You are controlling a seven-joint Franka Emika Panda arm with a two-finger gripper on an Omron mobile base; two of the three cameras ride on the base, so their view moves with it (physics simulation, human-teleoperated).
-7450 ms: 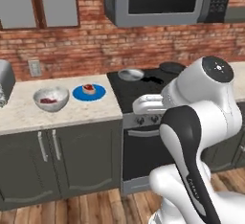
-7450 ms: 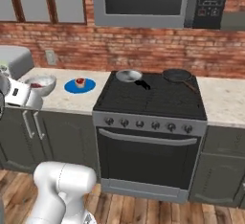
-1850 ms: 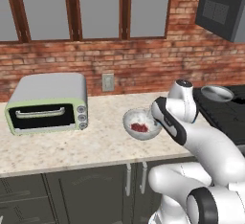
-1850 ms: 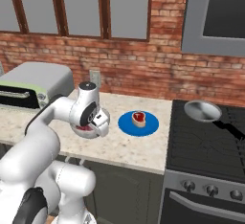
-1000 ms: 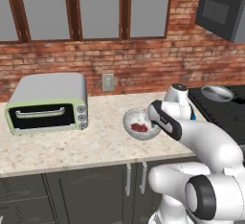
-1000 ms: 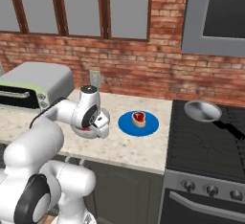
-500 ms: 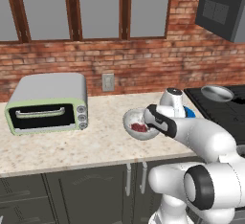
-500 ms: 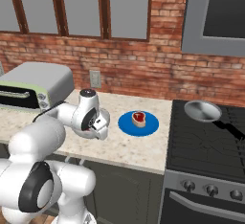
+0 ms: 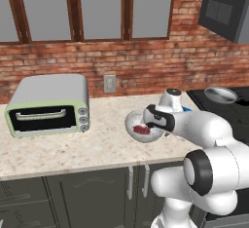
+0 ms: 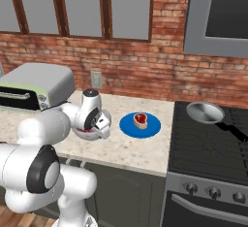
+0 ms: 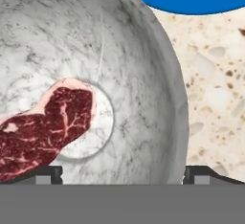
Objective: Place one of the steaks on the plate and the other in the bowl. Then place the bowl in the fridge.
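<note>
Currently the speckled beige bench (image 9: 73,149) is carrying everything, largest first: toaster oven (image 9: 48,104) sitting at the left end, blue plate (image 10: 127,125) lying flat near the stove, whitish marbled bowl (image 9: 132,123) standing upright between them, close beside the plate.

One steak (image 10: 140,119) is resting on the plate's centre, red with a pale fat rim. The other steak (image 11: 45,127) is lying flat in the bowl's bottom, dark red, marbled, tan fat along one edge; in the hand view its long axis is running from lower left up to centre.

Gripper (image 11: 122,173) is hovering at the bowl, fingers spread wide, one tip inside the bowl wall, the other outside it, pinching nothing.
</note>
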